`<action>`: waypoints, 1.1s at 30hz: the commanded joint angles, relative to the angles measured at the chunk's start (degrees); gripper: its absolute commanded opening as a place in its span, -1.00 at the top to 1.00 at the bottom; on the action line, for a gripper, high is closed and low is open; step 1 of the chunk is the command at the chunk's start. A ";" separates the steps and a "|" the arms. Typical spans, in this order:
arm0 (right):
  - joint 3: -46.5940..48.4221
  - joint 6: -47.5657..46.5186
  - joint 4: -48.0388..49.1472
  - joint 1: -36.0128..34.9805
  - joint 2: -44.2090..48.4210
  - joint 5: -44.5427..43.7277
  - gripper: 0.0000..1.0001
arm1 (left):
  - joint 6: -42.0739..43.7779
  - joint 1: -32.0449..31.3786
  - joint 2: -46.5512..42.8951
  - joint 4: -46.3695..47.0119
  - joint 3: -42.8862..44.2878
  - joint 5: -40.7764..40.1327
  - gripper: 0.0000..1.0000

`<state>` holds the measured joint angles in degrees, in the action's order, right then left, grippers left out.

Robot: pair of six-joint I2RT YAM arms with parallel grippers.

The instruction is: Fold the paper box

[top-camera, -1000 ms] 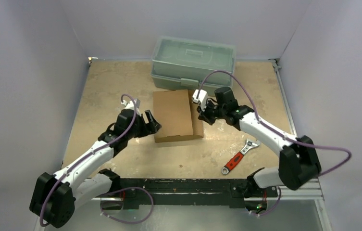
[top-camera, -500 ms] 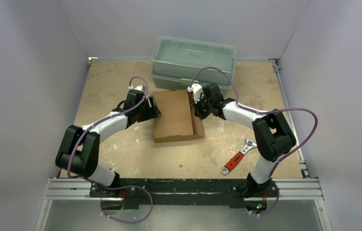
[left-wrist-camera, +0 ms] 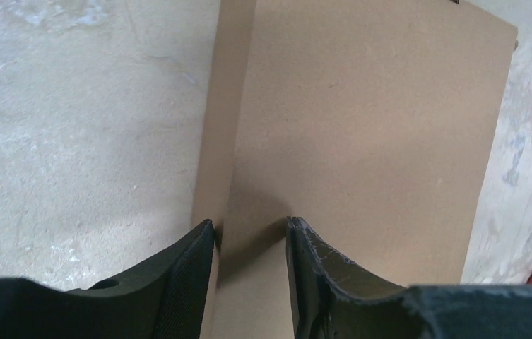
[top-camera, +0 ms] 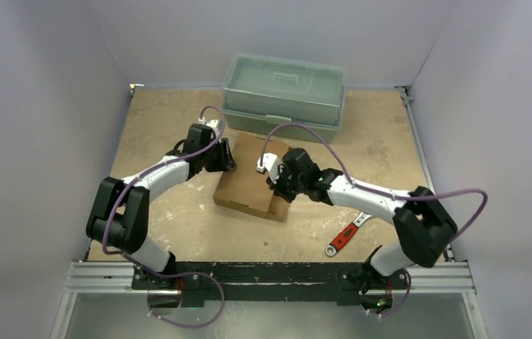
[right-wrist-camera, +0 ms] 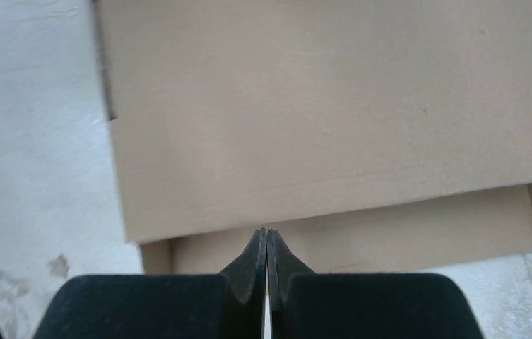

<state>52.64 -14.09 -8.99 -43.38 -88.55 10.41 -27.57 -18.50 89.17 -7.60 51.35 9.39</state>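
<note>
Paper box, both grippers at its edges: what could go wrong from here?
The left gripper stands astride the side edge of the paper box, jaws apart; closing there might crush the wall. The right gripper, shut, has only its tips at the top panel's edge, so a push could slip off or skid the box, perhaps toward the toolbox.

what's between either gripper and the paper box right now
Nothing visible. The left gripper straddles one side edge of the paper box with jaws open, and the shut right gripper has its tips right at the top panel's edge.
</note>
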 commanded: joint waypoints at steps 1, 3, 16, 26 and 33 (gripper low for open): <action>-2.72 -5.77 -3.05 -0.80 9.22 0.60 0.99 | 9.91 -0.31 1.81 -4.29 3.21 6.63 0.22; -3.50 -6.63 -4.97 0.20 14.63 0.50 0.95 | 13.17 -0.31 2.26 -4.71 3.38 9.75 0.28; 9.61 -1.56 -5.45 22.92 7.05 26.48 -0.50 | 21.00 -11.06 -8.64 1.48 4.05 4.42 0.17; 5.08 9.19 3.97 27.51 2.83 21.81 -0.43 | -9.50 -10.77 -44.92 0.48 -17.61 -8.15 -0.75; 5.68 11.30 5.00 27.64 -2.84 19.70 -0.28 | -31.00 -10.85 -56.22 -1.11 -32.81 2.83 0.24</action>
<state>57.98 -5.45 -6.55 -15.75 -89.30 32.18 -43.33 -29.32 36.73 -5.91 25.17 6.15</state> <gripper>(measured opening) 0.655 0.520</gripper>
